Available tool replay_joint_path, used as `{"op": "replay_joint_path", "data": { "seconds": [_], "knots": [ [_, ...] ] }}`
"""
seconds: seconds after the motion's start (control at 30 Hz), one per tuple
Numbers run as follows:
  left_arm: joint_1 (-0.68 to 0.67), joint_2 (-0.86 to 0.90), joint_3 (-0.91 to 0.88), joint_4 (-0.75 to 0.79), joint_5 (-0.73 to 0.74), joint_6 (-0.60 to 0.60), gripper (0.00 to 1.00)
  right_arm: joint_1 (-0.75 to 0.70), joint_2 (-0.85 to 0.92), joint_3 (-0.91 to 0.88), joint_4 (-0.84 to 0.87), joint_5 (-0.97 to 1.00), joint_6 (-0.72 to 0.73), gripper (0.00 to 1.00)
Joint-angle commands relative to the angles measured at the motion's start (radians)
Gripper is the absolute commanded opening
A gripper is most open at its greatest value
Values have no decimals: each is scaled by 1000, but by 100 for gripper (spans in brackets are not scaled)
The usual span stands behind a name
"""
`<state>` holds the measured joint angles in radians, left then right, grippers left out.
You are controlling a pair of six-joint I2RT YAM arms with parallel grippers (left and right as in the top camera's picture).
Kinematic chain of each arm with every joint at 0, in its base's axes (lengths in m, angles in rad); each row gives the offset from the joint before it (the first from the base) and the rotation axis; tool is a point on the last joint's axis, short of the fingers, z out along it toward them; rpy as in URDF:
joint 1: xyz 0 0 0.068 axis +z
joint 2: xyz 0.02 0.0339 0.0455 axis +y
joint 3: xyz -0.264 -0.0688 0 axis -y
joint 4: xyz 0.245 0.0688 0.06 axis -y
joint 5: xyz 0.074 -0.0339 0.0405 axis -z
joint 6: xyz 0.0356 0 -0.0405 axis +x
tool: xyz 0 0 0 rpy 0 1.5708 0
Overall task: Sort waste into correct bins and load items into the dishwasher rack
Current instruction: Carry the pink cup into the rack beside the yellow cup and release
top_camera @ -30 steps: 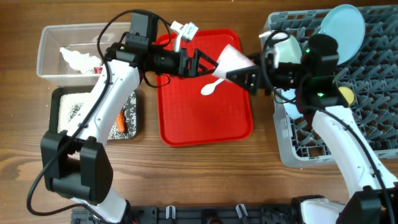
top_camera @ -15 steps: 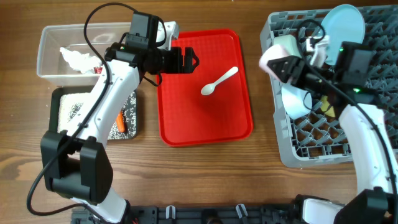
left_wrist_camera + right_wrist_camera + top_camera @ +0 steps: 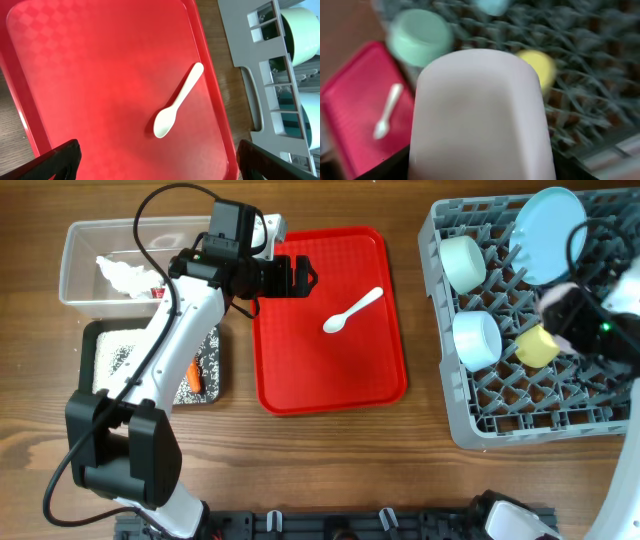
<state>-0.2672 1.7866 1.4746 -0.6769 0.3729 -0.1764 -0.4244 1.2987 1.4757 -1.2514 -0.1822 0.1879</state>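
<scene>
The grey dishwasher rack fills the right side, and that is where the change is: the right gripper, over the rack's left edge half a second ago, has swung to its right-hand part, blurred in the overhead view. It is still clamped on the pink cup, which fills the wrist view. The red tray sits at centre as before. At upper left, the clear tub holds the crumpled tissue, and the black tray below it holds the rice grains and the carrot. In the rack, the plate, two bowls and the yellow cup now show uncovered. The left gripper has not budged, with fingers spread wide above the tray's top edge. The white spoon lies untouched on the tray.
</scene>
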Motion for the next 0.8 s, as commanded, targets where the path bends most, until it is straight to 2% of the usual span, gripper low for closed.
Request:
{"op": "replay_joint_path", "data": {
  "seconds": [0.0, 0.37, 0.77],
  "knots": [
    [-4, -12, 0, 0, -8, 13, 100, -61, 31, 14, -31, 116, -5, 59],
    [-4, -12, 0, 0, -8, 13, 100, -209, 228, 1, -30, 141, -5, 59],
    [-4, -12, 0, 0, -8, 13, 100, -230, 401, 1, -21, 161, -2, 59]
  ]
}}
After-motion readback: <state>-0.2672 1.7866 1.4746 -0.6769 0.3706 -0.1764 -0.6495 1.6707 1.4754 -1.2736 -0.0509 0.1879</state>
